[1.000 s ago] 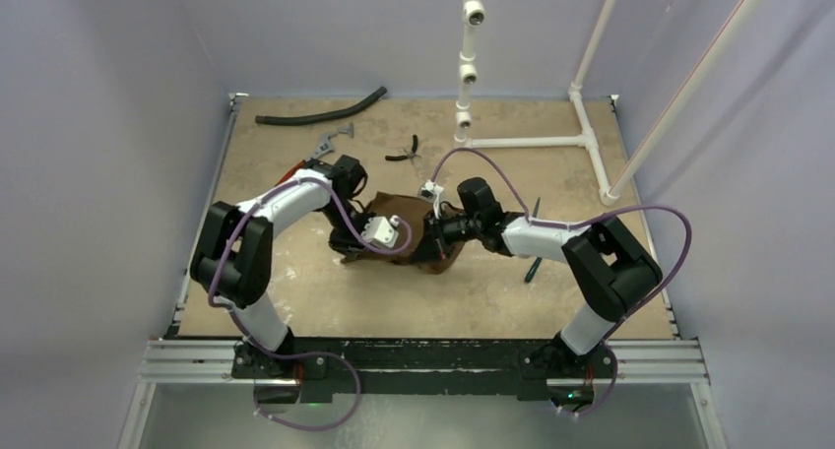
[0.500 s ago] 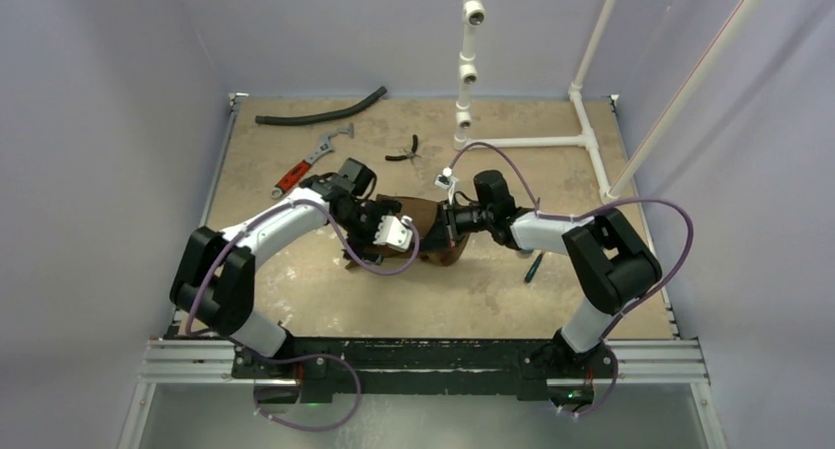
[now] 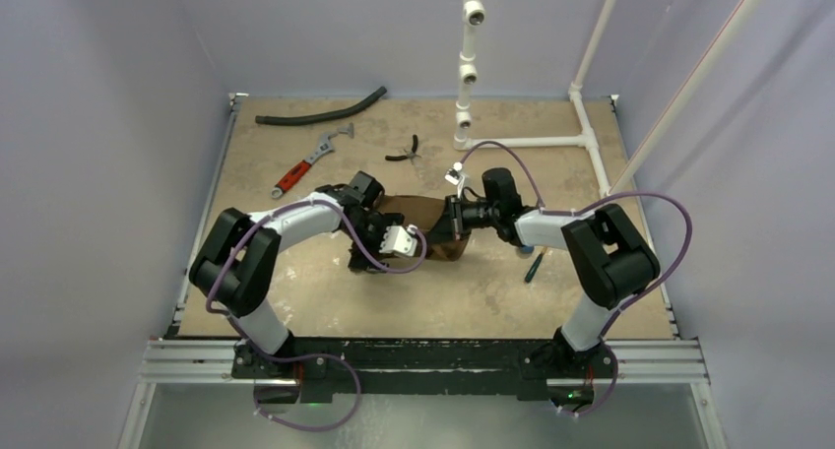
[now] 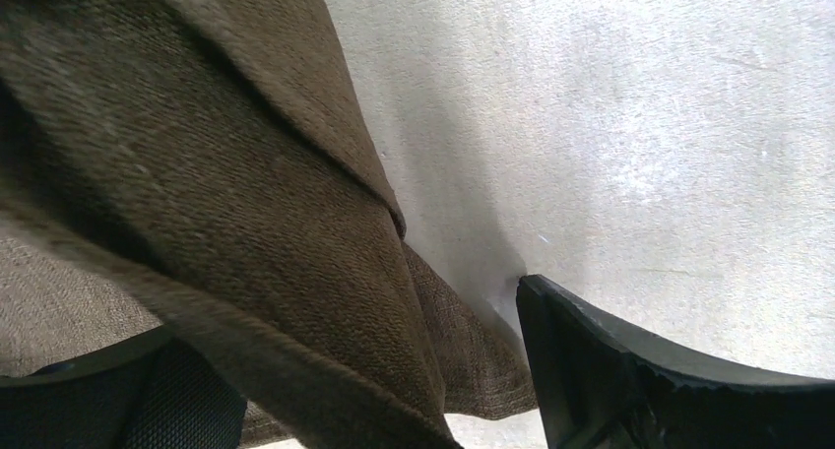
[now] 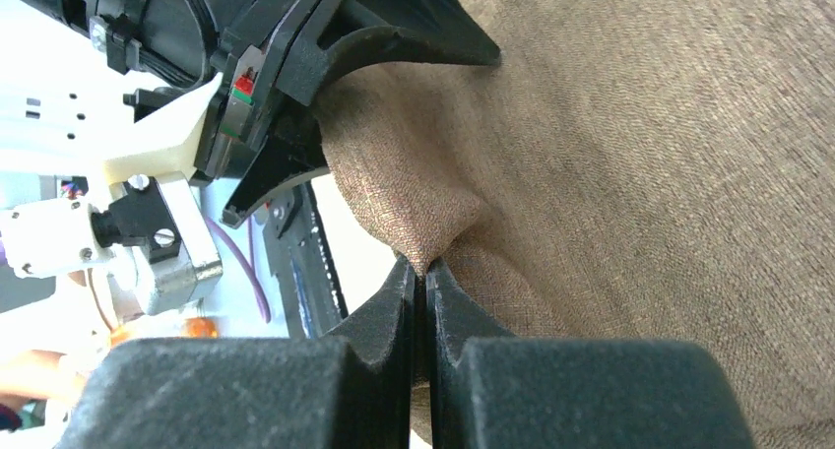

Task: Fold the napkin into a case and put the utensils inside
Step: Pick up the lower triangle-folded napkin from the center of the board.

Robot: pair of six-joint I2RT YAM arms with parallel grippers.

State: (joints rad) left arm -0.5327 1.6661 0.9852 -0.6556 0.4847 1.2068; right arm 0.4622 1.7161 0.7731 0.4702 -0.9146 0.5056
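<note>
— Left gripper [image 4: 345,316] first: is it holding anything?
— No. Its fingers stand wide apart. A fold of the dark-brown woven cloth napkin [image 3: 418,213] lies loose between them, low over the pale speckled tabletop [image 3: 443,291].
— And the right gripper [image 5: 423,267]?
— Pinched together on a small pucker of the napkin, at the cloth's right edge in the overhead view.
— So where does the cloth lie from each?
— In the centre of the frame, bunched between them. One gripper is at its lower left and the other at its right. It looks rumpled, so I'd judge the folding unfinished.
— Utensils?
— A dark slim utensil [image 3: 533,268] lies right of the napkin, beside the right arm's elbow, with its long axis roughly near-to-far. A blue speck beside it may be the spoon, but it's too small to tell. The right arm is much nearer.
— Anything inside the napkin?
— Nothing visible, and no pocket is formed yet.
— Farther back?
— A red-handled wrench [image 3: 295,173], small black pliers [image 3: 404,154] and a black rubber hose [image 3: 320,114], all well apart from the cloth.
</note>
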